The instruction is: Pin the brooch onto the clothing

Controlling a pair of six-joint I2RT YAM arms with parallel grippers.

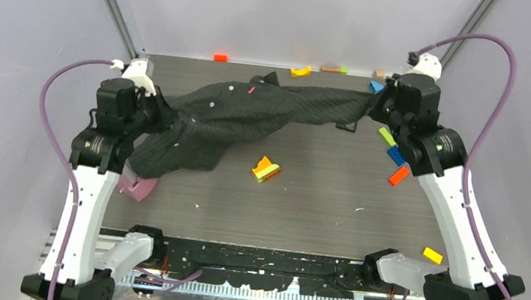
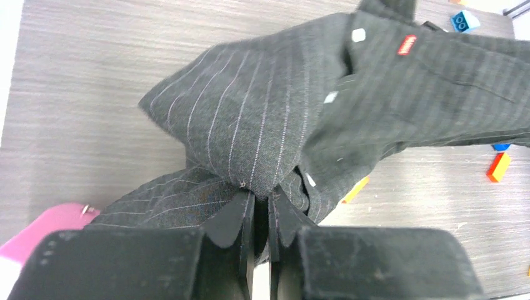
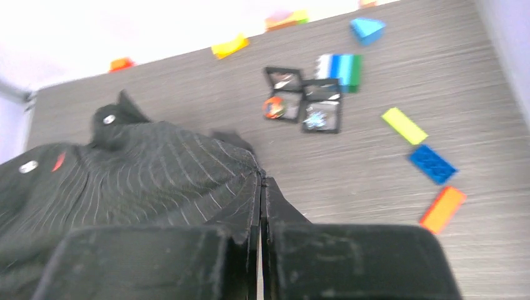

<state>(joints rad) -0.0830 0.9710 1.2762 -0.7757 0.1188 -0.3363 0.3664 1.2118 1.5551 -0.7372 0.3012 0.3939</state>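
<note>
A grey wood-grain table (image 1: 317, 201) is spanned from nine to one o'clock by one dark pinstriped shirt (image 1: 251, 114). Its ends are clamped by two grippers, the left gripper (image 2: 261, 206) and the right gripper (image 3: 261, 187). Several coloured bricks (image 1: 398, 175) are scattered around three o'clock, and one pink object (image 1: 139, 188) is partly covered at eight.

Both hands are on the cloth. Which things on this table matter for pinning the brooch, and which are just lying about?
Job: dark charcoal pinstriped shirt, pinched by left hand and right hand; small black square cases, apparently holding brooches.
Lying about: yellow-green flat brick, blue flat brick, orange flat brick, orange-and-yellow block, pink flat object.
</note>
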